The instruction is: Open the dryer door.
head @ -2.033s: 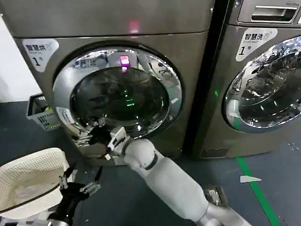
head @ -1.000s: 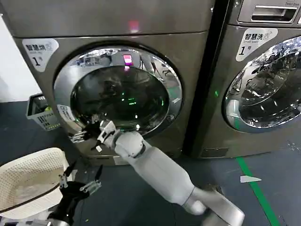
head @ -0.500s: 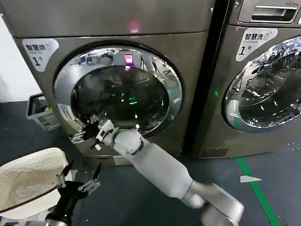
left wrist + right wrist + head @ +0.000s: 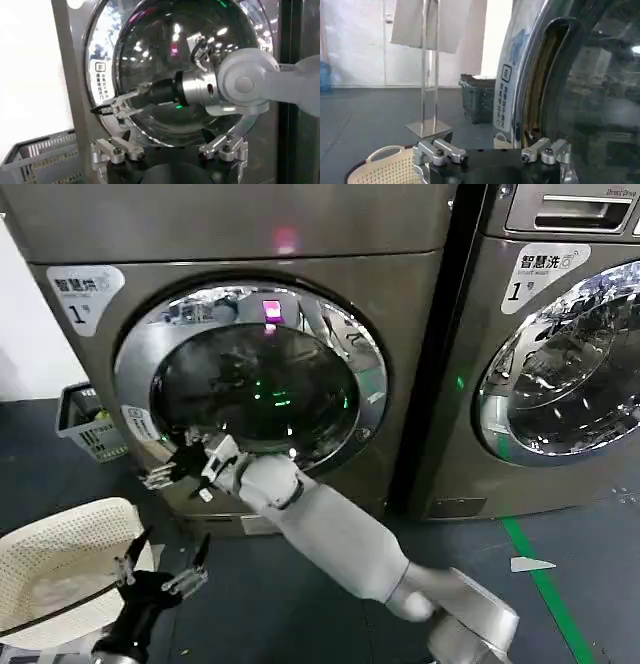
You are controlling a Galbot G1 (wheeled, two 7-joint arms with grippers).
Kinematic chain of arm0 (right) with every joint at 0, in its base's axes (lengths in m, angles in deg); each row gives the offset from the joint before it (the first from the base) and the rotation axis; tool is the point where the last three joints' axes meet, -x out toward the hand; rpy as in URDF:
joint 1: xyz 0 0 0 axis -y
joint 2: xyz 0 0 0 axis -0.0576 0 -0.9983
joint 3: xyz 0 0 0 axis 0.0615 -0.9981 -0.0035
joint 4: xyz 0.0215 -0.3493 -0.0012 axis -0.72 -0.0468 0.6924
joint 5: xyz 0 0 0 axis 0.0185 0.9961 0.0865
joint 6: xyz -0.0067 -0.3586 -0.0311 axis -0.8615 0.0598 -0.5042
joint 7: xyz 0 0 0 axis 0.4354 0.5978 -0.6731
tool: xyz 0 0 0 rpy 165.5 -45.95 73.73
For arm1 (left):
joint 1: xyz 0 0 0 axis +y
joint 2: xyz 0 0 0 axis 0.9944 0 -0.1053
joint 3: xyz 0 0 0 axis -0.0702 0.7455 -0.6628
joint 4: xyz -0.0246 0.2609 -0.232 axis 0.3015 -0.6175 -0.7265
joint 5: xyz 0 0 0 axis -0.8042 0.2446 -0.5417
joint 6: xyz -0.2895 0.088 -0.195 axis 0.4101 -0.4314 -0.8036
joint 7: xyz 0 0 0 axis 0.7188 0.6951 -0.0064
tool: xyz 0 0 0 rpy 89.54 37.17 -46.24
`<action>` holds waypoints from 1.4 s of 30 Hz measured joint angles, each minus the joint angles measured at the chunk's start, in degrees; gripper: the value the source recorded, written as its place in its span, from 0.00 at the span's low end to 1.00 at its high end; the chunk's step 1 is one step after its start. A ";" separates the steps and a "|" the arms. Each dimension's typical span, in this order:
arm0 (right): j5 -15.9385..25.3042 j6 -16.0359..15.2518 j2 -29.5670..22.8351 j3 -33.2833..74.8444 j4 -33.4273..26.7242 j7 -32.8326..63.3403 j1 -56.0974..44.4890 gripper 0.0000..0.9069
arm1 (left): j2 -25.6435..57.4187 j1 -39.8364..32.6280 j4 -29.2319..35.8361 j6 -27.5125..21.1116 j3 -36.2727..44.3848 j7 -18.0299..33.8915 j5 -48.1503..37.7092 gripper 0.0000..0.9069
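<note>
White basket (image 4: 60, 574) and grey crate (image 4: 85, 424) crowd door's left, floor (image 4: 300, 604) below open

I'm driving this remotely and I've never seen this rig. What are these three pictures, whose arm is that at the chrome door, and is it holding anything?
The wide picture looks down from the robot's head. The white arm ends in the right gripper, open at the lower left rim of the dryer door, holding nothing. The left gripper waits low, open, beside a cream laundry basket. The other two pictures come from cameras on each wrist: the left one faces the door, the right one looks along its edge.
</note>
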 joint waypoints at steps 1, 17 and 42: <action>0.00 0.00 0.00 0.04 0.24 -0.53 0.01 1.00 | 0.08 -0.03 -0.25 -0.13 -0.28 -0.01 0.08 1.00; -2.10 -0.80 0.05 0.88 4.75 -9.45 -1.76 1.00 | 3.28 -3.97 -4.02 -2.92 -12.35 -1.31 -9.09 1.00; -1.14 2.72 3.56 1.96 10.95 -24.73 -5.95 1.00 | 11.66 -9.79 -14.01 -4.15 -35.43 -9.15 -23.37 1.00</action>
